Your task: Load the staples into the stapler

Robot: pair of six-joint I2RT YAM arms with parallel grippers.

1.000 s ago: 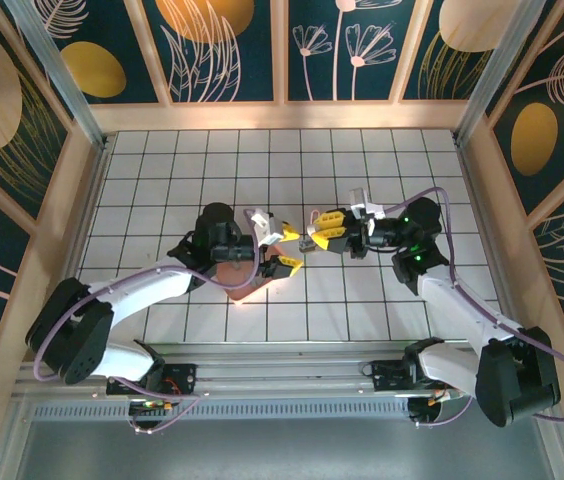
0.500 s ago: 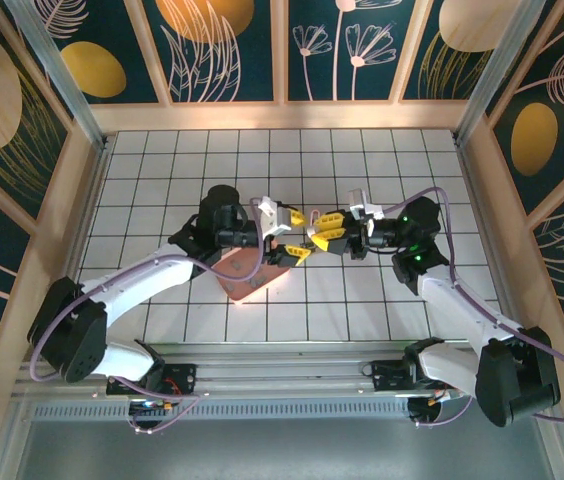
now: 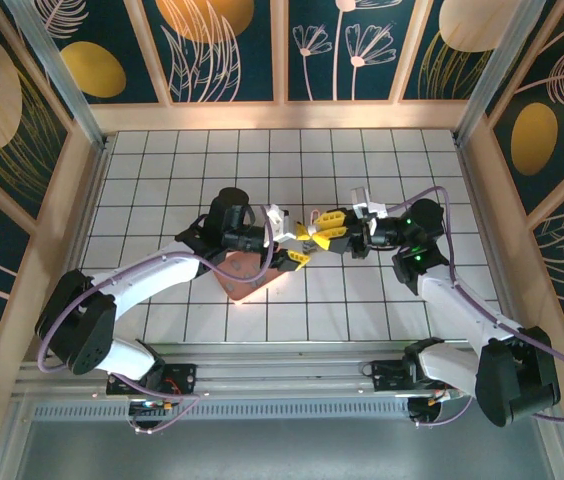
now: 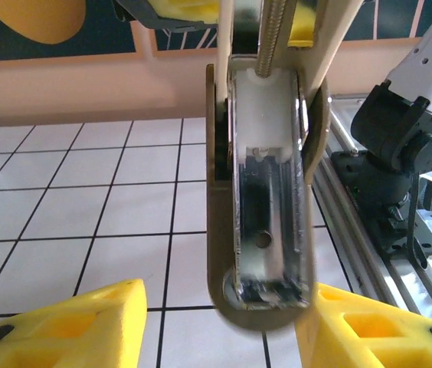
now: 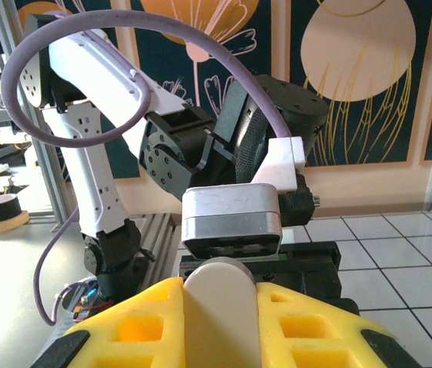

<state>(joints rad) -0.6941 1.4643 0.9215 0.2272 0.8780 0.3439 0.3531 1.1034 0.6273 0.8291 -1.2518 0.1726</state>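
Table (image 3: 162, 180): a white tiled surface with dark grid lines is enclosed by wood-framed patterned panels.
Arms: 2 arms are bent inward from the near edge, and their grippers are brought together near the middle of the table.
Pink tray (image 3: 242, 282): it is laid on the tiles beneath the left arm's wrist, just beside the meeting point.
Right gripper (image 3: 320, 230): its yellow fingers are closed narrowly on the stapler (image 5: 220, 322), which is held raised off the tiles.
Left gripper (image 4: 227, 307): its 2 yellow fingers are spread wide and nothing is clamped. The stapler's lower end is seen between them, and contact cannot be told.
Stapler, detail: the pale oblong casing is opened, so its bare metal channel is turned toward the left wrist camera.
Staples: whether any staples are lodged in the channel cannot be told.
Step in hand: judged to be the presentation of the opened channel, with the stapler steadied by 1 arm for work by the other.
Next move: a fine, well-aligned approach is called for, with staples seated straight along the narrow channel and the right gripper's hold kept firm.
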